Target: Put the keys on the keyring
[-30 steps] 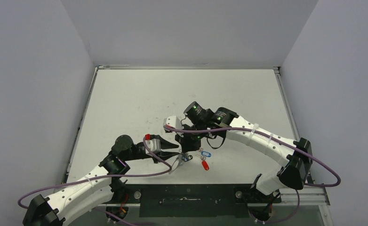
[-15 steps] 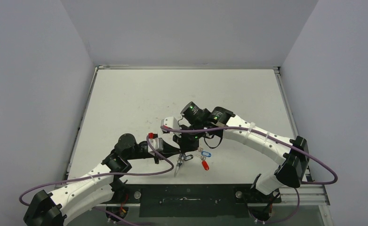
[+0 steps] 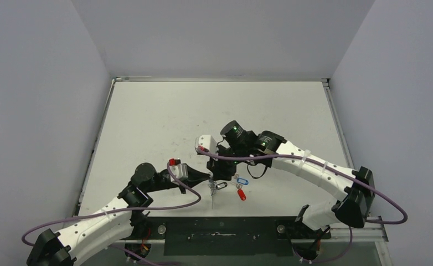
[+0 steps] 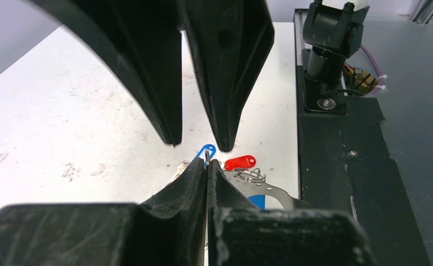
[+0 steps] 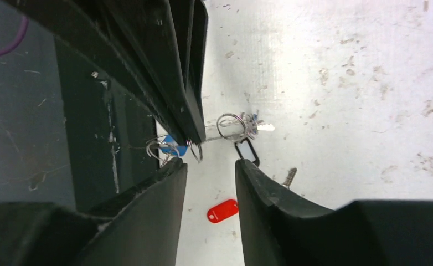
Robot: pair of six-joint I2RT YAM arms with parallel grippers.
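My left gripper (image 4: 207, 162) is shut, pinching the thin wire of the keyring (image 4: 208, 157) well above the table. In the right wrist view the left fingers (image 5: 186, 111) reach in from the upper left, with the keyring (image 5: 195, 151) hanging at their tips. My right gripper (image 5: 211, 163) is open directly over it with nothing between its fingers; its fingertips (image 4: 225, 141) straddle the spot. The blue-tagged key (image 3: 242, 180) and red-tagged key (image 3: 241, 194) lie on the table just right of both grippers. The red tag (image 5: 222, 210) shows below the right gripper.
A black-framed tag (image 5: 247, 151), a small ring with a silver key (image 5: 232, 126) and a loose key (image 5: 289, 177) lie beside the grippers. Small wire rings (image 4: 251, 176) sit near the red tag (image 4: 240, 162). The black front strip (image 3: 220, 228) borders the table's near edge.
The left gripper has shut on the keyring. The right gripper, shut before, has opened and drawn back slightly to the right.
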